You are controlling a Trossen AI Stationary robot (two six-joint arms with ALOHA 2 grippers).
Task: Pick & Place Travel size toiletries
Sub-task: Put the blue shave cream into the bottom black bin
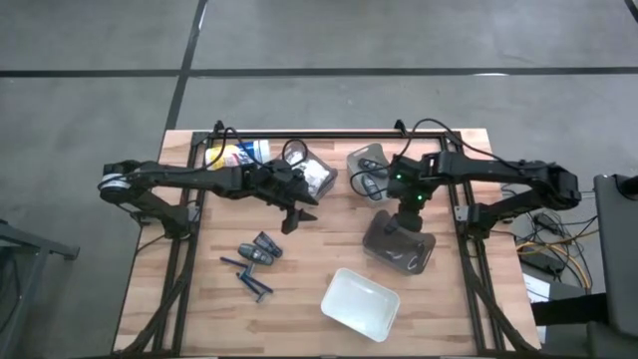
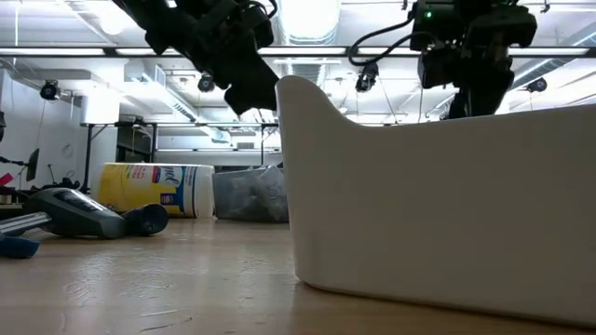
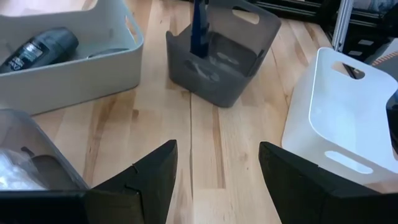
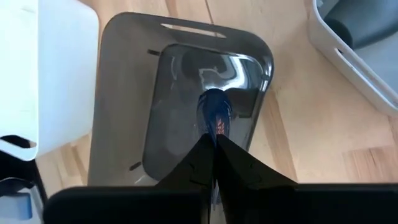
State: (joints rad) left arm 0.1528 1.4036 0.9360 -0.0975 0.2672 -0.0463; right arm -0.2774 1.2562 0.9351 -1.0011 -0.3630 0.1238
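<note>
My right gripper (image 4: 214, 142) is shut on a thin dark blue stick (image 4: 214, 115) above the smoky grey bin (image 1: 399, 247) at the table's right middle. The stick (image 3: 199, 28) hangs inside that bin. Several other toiletries, dark grey-blue oblong pieces (image 1: 261, 249) and blue sticks (image 1: 255, 283), lie flat on the wood at the near left. My left gripper (image 3: 217, 177) hovers open over the table's middle (image 1: 297, 214), pointing toward the smoky bin, with nothing between its fingers. My right gripper pinches the stick's upper end (image 4: 214, 129) between its two fingers, coming steeply from above. The stick hangs below the fingers, nearly upright, reaching down inside the smoky bin; whether its lower end touches the bin's floor I cannot tell.
A white bin (image 1: 361, 302) stands at the near middle and fills the right half of the low view (image 2: 438, 214). At the far edge lie a canister with a yellow label (image 1: 234, 155), a clear bin (image 1: 315, 176) and a light bin holding two dark bottles (image 3: 40, 46).
</note>
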